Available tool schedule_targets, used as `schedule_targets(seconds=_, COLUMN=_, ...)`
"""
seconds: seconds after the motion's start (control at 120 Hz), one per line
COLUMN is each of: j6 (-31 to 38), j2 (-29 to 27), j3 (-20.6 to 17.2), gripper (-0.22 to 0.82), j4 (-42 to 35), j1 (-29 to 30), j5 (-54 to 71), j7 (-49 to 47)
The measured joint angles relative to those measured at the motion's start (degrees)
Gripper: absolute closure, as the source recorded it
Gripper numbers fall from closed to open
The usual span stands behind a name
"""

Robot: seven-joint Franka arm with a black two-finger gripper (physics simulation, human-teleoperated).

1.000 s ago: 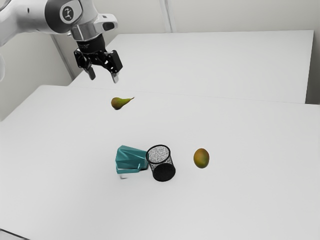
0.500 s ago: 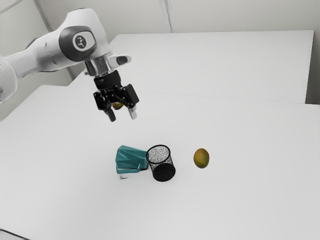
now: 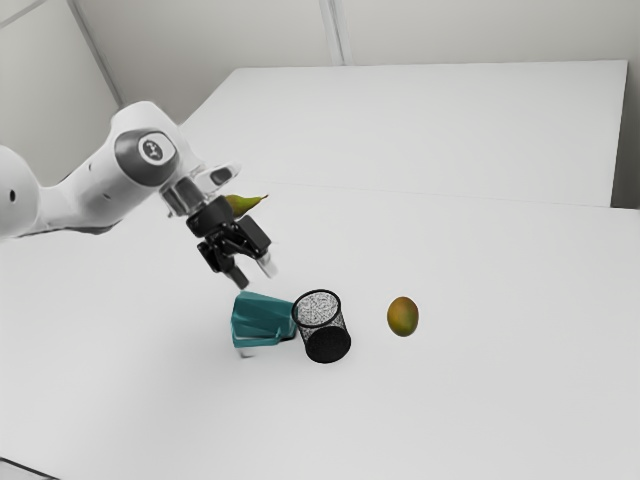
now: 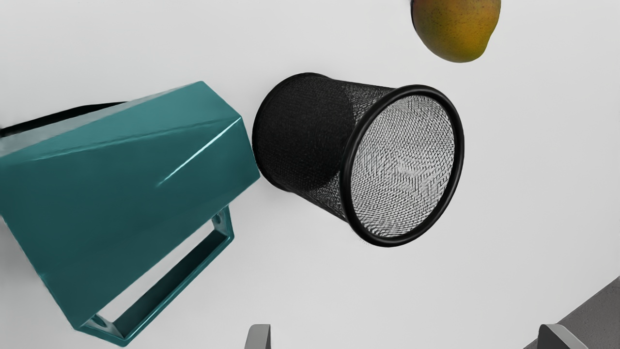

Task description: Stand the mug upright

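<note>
My gripper [image 3: 256, 275] hangs in the air just above the teal mug [image 3: 262, 320], on the side toward the pear. The mug lies on its side on the table, its narrow end against or very close to the black mesh cup. In the wrist view the mug [image 4: 126, 184] shows its faceted body and its angular handle, and my gripper [image 4: 404, 337] has its two fingertips wide apart with nothing between them.
A black mesh cup [image 3: 327, 344] stands upright beside the mug; the wrist view shows the mesh cup [image 4: 310, 131] too. A mango [image 3: 403, 316] lies farther to the exterior view's right. The pear [image 3: 243, 204] is partly behind the hand.
The arm has come down and toward the exterior view's right, from above the pear to close over the mug. Mug, mesh cup and mango have stayed where they were.
</note>
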Motion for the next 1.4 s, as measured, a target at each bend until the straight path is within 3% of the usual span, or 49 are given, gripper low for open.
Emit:
schedule_targets(seconds=0.483, j6=5.8, j2=3.4, j3=-0.1, gripper=0.00, j4=-5.4, j1=17.8, j5=-6.3, j7=17.8)
schedule_targets(seconds=0.733, j6=6.0, j2=4.6, j3=-0.2, gripper=0.00, j4=-7.7, j1=15.1, j5=-9.1, j7=24.0)
schedule_targets(seconds=1.4, j6=8.7, j2=10.6, j3=-2.0, gripper=0.00, j4=-7.7, j1=15.2, j5=-21.5, j7=32.9)
